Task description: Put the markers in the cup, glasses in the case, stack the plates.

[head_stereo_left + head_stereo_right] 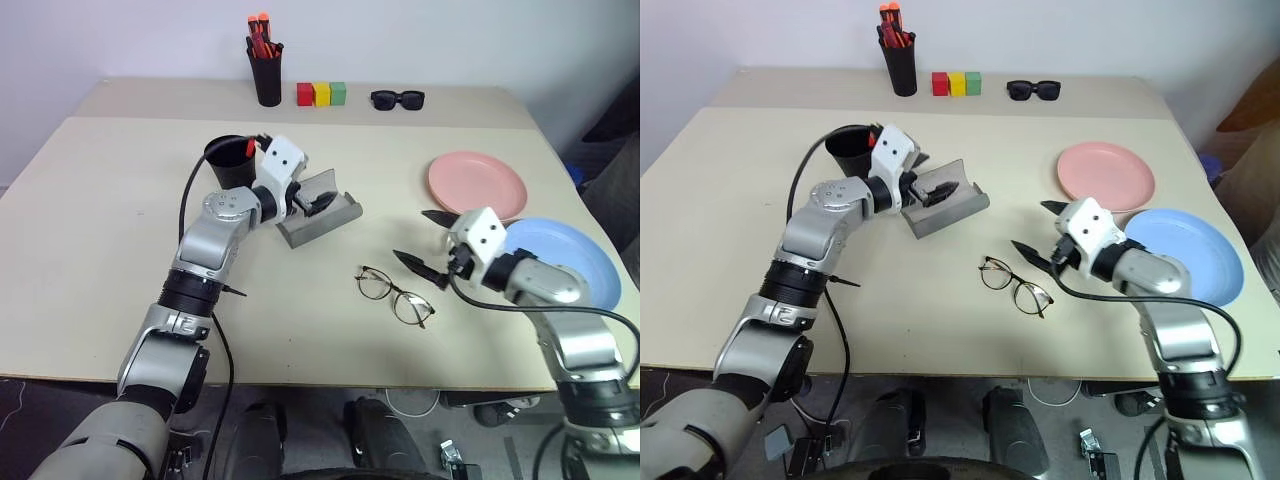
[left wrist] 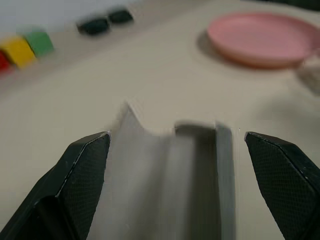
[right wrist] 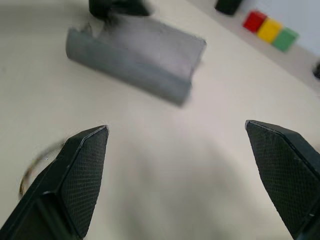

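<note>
- The left tool (image 1: 312, 199) hangs right over the open grey case (image 1: 322, 222), its two black fingers spread wide with nothing between them; in the left wrist view the case's trough (image 2: 175, 185) lies between the spread fingertips.
- The case lies open on the beige worktop (image 1: 100, 260), near its middle, with the black cup (image 1: 230, 160) just behind the left tool's wrist.
- A red cap shows at the cup's rim (image 1: 250, 148), so at least one marker stands in it; the other marker I cannot make out.
- The right tool (image 1: 424, 243) also stands wide and holds nothing; it hovers above the worktop, pointing toward the middle.
- The glasses (image 1: 392, 293) lie folded on the worktop, just in front of and slightly left of the right tool's fingertips, not touching them, and apart from the case, nearer the front edge.
- In the right wrist view the case (image 3: 135, 57) lies ahead of the spread fingers, and a bit of the glasses' rim (image 3: 35, 167) shows beside one finger.
- The pink plate (image 1: 477, 185) lies flat behind the right tool; the blue plate (image 1: 560, 262) lies beside it, nearer the right edge, partly under the right arm. The two are side by side, not stacked.
- At the back of the worktop stand a black pen holder (image 1: 267, 72) with orange-red-capped pens, three coloured blocks (image 1: 321, 94), and black sunglasses (image 1: 397, 98).
</note>
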Controlling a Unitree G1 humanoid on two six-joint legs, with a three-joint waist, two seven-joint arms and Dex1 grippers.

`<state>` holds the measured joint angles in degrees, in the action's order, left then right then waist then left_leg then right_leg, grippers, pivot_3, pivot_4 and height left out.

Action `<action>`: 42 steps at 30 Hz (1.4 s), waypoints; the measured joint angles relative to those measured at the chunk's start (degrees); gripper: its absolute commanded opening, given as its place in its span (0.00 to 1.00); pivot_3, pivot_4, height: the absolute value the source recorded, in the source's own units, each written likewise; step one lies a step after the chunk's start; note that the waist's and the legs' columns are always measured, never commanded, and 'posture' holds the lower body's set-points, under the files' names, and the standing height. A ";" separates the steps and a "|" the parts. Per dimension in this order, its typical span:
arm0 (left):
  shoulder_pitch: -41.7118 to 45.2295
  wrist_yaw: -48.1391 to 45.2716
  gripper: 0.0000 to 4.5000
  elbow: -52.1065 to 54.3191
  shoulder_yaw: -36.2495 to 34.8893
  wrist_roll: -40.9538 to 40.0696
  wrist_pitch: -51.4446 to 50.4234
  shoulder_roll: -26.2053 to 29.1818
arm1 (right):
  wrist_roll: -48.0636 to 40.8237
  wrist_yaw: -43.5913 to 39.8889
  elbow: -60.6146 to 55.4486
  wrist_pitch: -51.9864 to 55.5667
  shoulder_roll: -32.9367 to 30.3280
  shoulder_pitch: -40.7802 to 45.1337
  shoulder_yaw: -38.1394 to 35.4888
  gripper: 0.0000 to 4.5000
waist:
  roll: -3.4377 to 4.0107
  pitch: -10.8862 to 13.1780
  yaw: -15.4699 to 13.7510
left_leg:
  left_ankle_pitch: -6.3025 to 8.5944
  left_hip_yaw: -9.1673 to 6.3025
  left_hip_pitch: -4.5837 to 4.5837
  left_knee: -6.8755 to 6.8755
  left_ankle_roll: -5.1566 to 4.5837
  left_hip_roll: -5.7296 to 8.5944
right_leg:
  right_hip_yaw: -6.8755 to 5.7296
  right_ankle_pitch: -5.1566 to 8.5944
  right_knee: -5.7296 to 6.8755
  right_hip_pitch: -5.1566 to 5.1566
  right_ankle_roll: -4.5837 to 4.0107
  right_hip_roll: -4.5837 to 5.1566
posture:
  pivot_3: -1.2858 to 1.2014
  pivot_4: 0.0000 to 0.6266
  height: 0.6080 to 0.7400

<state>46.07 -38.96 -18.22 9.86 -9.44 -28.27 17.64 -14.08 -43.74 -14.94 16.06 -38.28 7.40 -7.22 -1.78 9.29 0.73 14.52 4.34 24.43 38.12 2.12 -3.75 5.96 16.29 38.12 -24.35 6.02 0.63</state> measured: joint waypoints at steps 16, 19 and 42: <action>-2.74 -9.24 0.18 -6.12 5.09 5.20 5.81 1.94 | -4.29 4.36 -9.95 5.17 0.91 -16.53 -9.21 1.00 | 0.01 -0.01 0.09 | 0.01 -0.02 -0.03 0.04 -0.02 0.01 | 0.04 0.01 0.01 0.03 -0.01 0.00 | 0.52 0.24 0.89; -4.03 -11.04 0.18 -4.94 5.07 5.19 7.51 2.96 | -4.39 4.66 -10.29 5.18 0.91 -17.09 -9.38 1.00 | 0.04 -0.03 0.21 | 0.01 -0.03 -0.04 0.03 -0.02 0.00 | 0.04 0.01 0.03 0.03 -0.01 -0.02 | 0.52 0.24 0.89; -13.99 -29.97 0.18 10.82 5.33 2.39 14.01 16.37 | -5.38 4.95 -12.04 6.81 1.05 -14.56 -5.84 1.00 | 0.07 -0.04 0.00 | 0.02 -0.01 -0.04 0.09 -0.04 -0.01 | 0.04 0.02 0.03 0.06 -0.03 0.01 | 0.52 0.24 0.89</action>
<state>32.08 -68.93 -7.40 15.19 -7.05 -14.26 34.01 -19.46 -38.79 -26.98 22.88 -37.23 -7.17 -13.06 -1.71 9.24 0.72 14.54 4.32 24.39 38.21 2.08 -3.76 6.00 16.32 38.15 -24.29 5.99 0.64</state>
